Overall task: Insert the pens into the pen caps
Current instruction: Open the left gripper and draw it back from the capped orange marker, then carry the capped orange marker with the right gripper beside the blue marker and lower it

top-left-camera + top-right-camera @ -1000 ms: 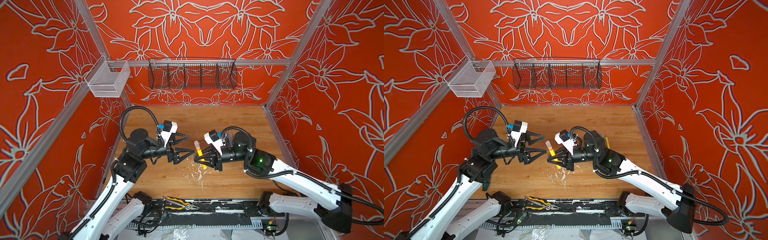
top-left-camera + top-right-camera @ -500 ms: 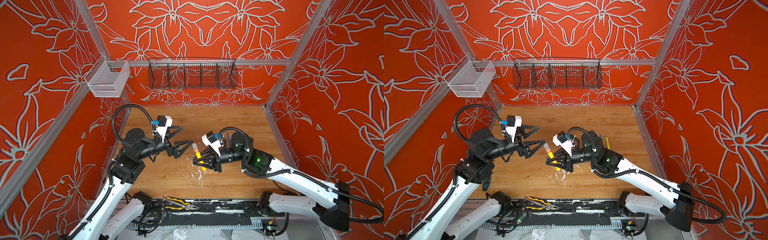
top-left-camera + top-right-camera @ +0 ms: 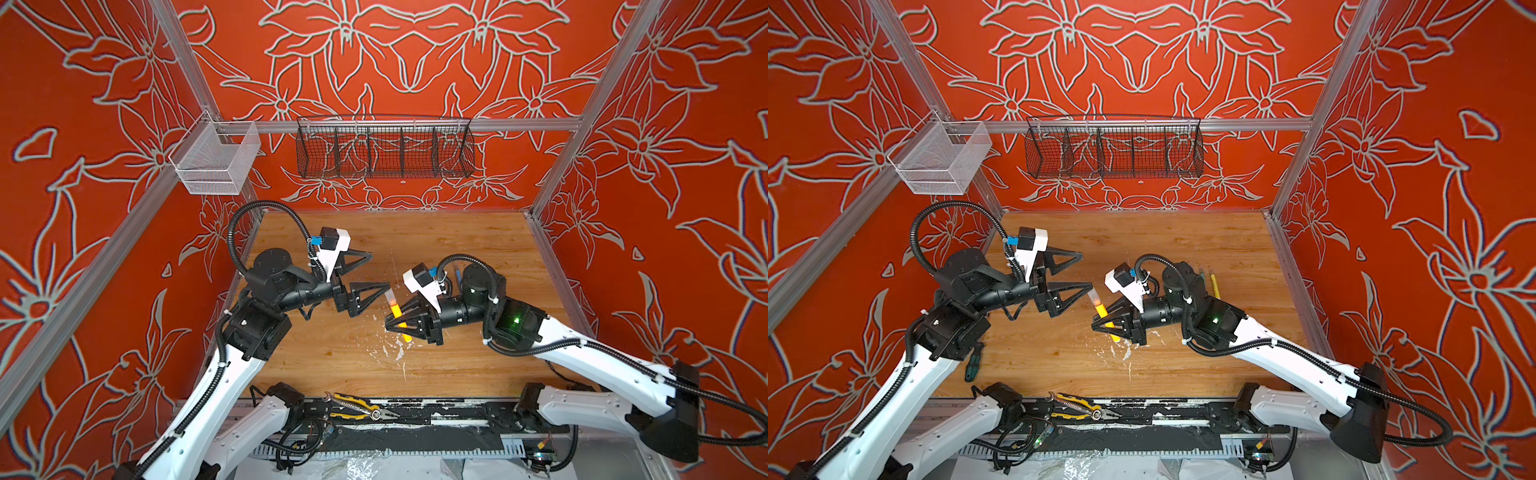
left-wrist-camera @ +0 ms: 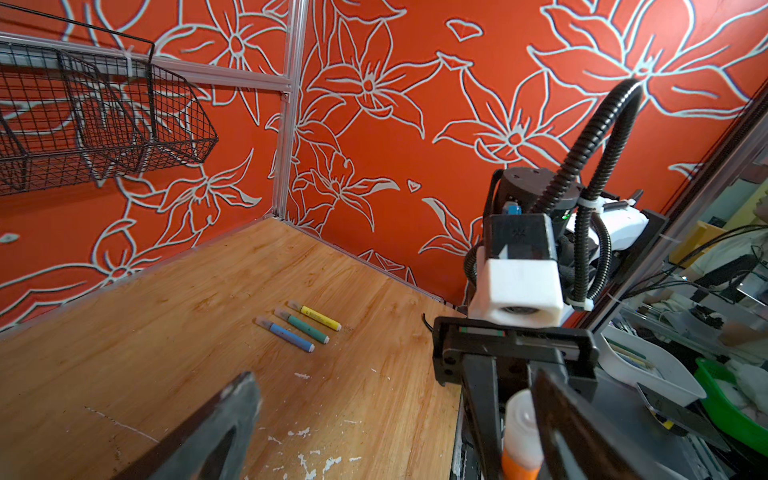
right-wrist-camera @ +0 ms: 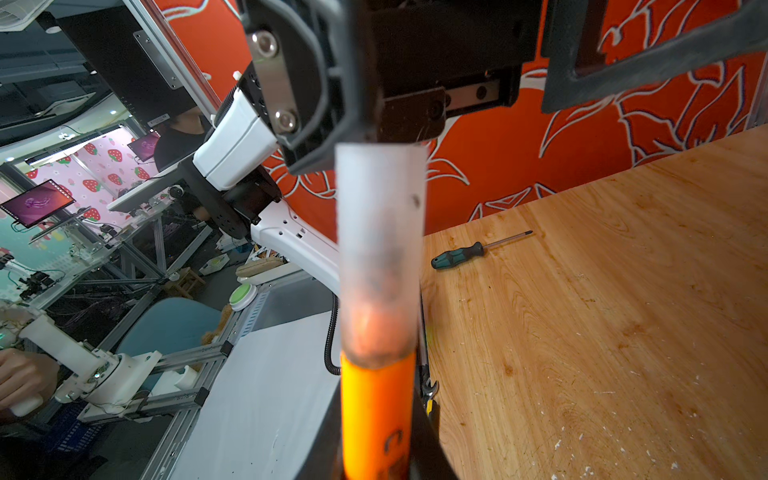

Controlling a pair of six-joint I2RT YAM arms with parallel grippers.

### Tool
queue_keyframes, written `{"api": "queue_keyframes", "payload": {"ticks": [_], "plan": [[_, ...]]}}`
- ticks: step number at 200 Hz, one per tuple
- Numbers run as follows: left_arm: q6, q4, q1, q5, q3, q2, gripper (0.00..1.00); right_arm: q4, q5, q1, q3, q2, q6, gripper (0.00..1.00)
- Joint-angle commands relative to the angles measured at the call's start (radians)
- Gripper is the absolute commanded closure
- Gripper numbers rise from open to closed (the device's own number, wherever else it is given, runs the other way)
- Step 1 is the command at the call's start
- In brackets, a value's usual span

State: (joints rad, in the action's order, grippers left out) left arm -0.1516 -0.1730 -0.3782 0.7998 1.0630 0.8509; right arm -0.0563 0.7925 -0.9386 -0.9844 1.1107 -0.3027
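My right gripper (image 3: 391, 326) is shut on the orange pen (image 3: 398, 312), held tilted above the table. A clear pen cap (image 3: 390, 296) sits on the pen's upper end; the right wrist view shows the cap (image 5: 380, 249) over the orange barrel (image 5: 376, 415). My left gripper (image 3: 379, 270) stands wide open with nothing in it, one fingertip close beside the cap, apart from it. Blue (image 4: 284, 333), green (image 4: 305, 328) and yellow (image 4: 320, 318) pens lie side by side on the wood behind the right arm. I see no loose caps.
A dark-handled screwdriver (image 3: 973, 361) lies under the left arm. Yellow-and-black pliers (image 3: 357, 409) rest on the front rail. White flecks (image 3: 395, 353) dot the wood below the right gripper. A black wire basket (image 3: 384, 151) and a white mesh basket (image 3: 216, 162) hang on the walls.
My left gripper has shifted slightly, still open, with one fingertip beside the cap. The right gripper has shifted slightly left, still holding the capped orange pen.
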Motion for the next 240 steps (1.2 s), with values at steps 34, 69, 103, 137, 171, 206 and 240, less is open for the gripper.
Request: {"api": "queue_keyframes", "payload": {"ticks": [34, 69, 103, 137, 171, 206, 240], "plan": [[0.156, -0.262, 0.004, 0.112, 0.106, 0.058, 0.01, -0.010, -0.001, -0.009, -0.007, -0.014, 0.014, 1.00], [0.199, -0.379, 0.004, 0.111, 0.108, 0.080, 0.01, 0.023, -0.027, -0.009, -0.022, -0.029, 0.043, 1.00], [0.145, -0.352, 0.004, 0.140, 0.039, 0.076, 0.03, 0.074, -0.047, -0.009, -0.061, -0.032, 0.080, 1.00], [0.130, -0.339, 0.003, 0.117, -0.009, 0.060, 0.04, 0.081, -0.051, -0.008, -0.085, -0.037, 0.098, 1.00], [0.118, -0.269, 0.004, 0.034, -0.022, -0.008, 0.02, 0.125, -0.097, 0.000, -0.078, -0.018, 0.105, 1.00], [0.117, -0.232, 0.007, -0.194, -0.045, -0.063, 0.02, 0.227, -0.304, 0.083, -0.043, 0.018, 0.023, 1.00], [0.091, -0.222, 0.013, -0.326, -0.069, -0.076, 0.03, 0.467, -0.623, 0.191, -0.089, 0.157, -0.054, 1.00]]}}
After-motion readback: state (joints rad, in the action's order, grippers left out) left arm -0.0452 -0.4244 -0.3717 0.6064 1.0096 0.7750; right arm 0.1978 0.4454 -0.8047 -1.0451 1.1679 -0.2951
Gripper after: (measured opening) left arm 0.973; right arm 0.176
